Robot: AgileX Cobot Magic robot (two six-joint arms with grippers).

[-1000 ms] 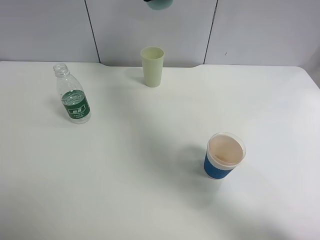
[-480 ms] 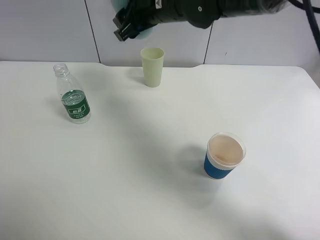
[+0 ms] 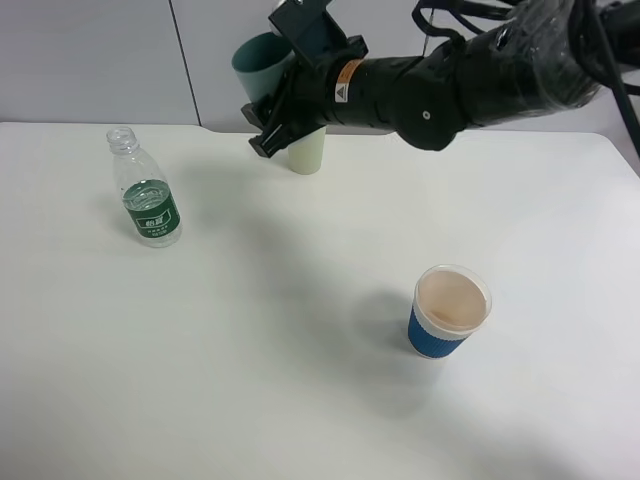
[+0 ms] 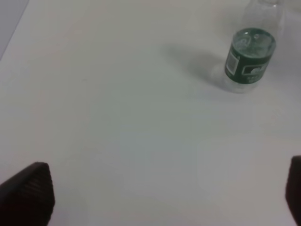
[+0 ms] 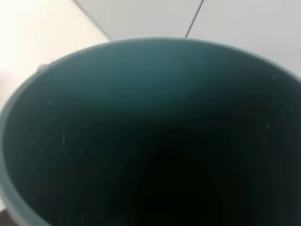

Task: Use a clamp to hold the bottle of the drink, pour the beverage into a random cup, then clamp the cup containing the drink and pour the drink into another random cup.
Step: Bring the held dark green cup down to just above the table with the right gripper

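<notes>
The bottle (image 3: 147, 200) stands uncapped at the table's left; the left wrist view shows the bottle (image 4: 249, 59) upright, well ahead of my left gripper (image 4: 162, 190), which is open and empty. My right gripper (image 3: 288, 75) reaches in from the right, shut on the teal cup (image 3: 258, 60), which hangs tilted in the air just above and left of the pale yellow-green cup (image 3: 308, 152). The arm hides that cup's rim. In the right wrist view the teal cup's dark inside (image 5: 155, 141) fills the frame. I cannot make out the beverage in either cup.
A blue-sleeved paper cup (image 3: 449, 311) with a pale inside stands at the front right. The white table (image 3: 300, 380) ends at a grey panelled wall (image 3: 90, 60) behind the cups.
My right arm has swung down from the top of the view, bringing the teal cup to just above and left of the pale yellow-green cup. Bottle and paper cup stayed put.
</notes>
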